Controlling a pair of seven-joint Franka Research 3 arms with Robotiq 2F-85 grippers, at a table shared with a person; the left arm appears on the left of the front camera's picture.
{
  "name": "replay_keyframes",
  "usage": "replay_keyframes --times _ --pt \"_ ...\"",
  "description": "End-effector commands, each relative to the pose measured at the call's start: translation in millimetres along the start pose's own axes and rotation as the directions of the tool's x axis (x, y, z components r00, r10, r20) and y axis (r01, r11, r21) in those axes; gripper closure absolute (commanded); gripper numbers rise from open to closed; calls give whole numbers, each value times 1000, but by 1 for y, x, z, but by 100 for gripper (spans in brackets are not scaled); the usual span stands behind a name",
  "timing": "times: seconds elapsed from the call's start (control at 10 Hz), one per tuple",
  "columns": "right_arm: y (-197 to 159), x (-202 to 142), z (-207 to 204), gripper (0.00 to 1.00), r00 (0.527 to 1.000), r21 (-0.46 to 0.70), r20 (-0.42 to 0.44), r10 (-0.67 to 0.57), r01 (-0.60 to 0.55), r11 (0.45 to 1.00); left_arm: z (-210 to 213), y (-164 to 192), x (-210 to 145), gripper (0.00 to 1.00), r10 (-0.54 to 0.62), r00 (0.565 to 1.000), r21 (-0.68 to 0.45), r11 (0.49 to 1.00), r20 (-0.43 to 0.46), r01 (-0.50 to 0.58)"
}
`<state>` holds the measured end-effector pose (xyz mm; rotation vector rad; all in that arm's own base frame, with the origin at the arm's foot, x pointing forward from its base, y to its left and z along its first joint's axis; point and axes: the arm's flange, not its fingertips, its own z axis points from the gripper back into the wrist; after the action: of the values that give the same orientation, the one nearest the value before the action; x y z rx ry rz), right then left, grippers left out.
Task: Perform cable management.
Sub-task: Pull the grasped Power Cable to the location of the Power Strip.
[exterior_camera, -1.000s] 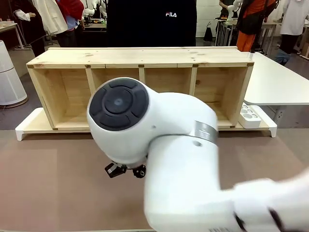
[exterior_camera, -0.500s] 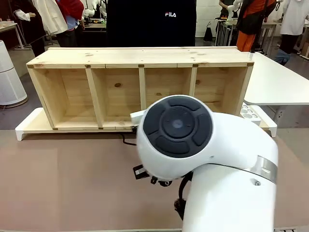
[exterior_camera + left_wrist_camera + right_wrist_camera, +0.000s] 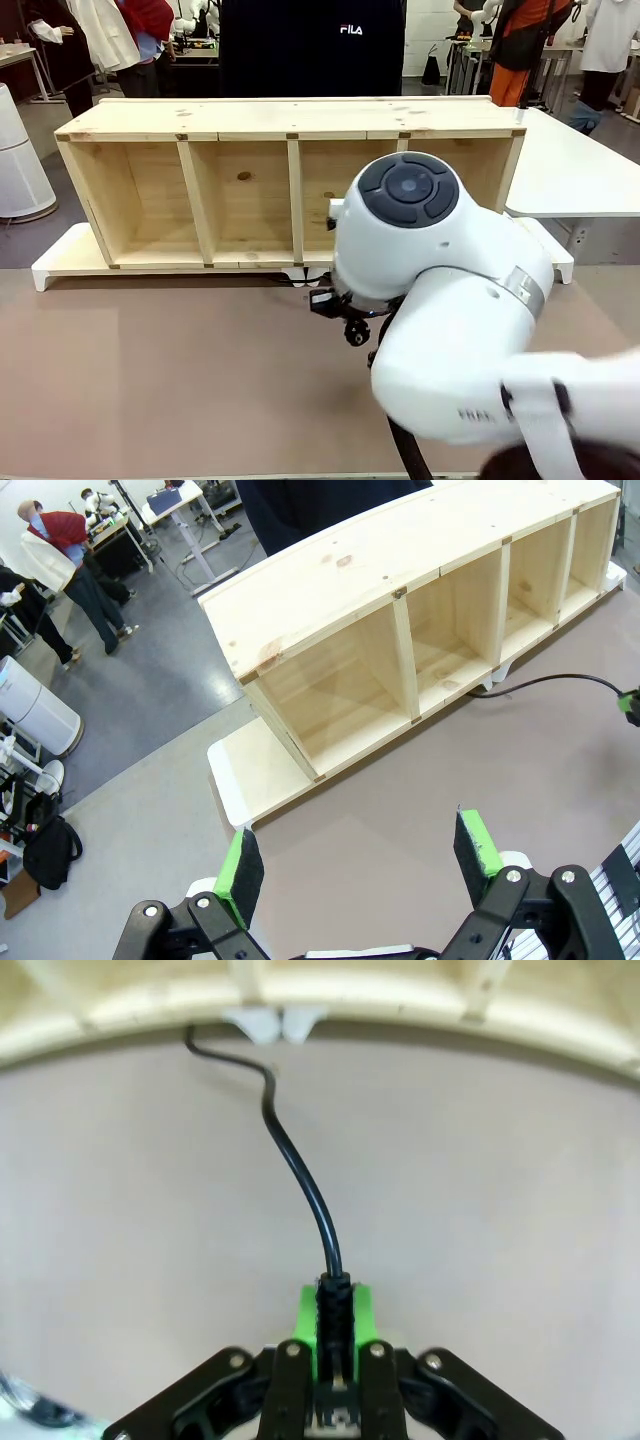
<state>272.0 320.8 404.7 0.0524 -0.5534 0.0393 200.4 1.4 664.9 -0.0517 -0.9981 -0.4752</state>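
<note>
Black and glossy, the cable (image 3: 300,1180) hangs over the brown table (image 3: 150,380). It runs in a slack curve from the lower front edge of the wooden shelf (image 3: 250,120) to the right gripper (image 3: 335,1330), whose jaws are clamped on the cord's thick, ribbed end. The left gripper (image 3: 360,855) hovers over the table with its jaws apart, holding nothing. Progress, as judged: the grasp is made. The routing or tidying is not yet done, since the cord hangs loose over the table. Count: one cable, one shelf of four compartments, and two grippers, one of them gripping.
</note>
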Motion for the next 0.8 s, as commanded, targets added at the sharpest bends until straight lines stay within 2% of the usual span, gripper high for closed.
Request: replay_keyframes --times 0.0,0.3,0.5,0.7 --pt "-95 -41 -33 84 994 56 -44 -102 104 993 -1 -1 2 0 13 1000 -3 1000 11 -13" --pt "-144 -52 -29 84 967 43 -121 -225 232 972 -1 -1 2 0 13 1000 -3 1000 11 -13" --pt "-155 -70 0 84 955 78 -136 -263 275 958 -1 -1 2 0 13 1000 -3 1000 11 -13" --pt "-171 -86 32 84 919 83 -185 -349 369 926 -1 -1 2 0 13 1000 -3 1000 11 -13"
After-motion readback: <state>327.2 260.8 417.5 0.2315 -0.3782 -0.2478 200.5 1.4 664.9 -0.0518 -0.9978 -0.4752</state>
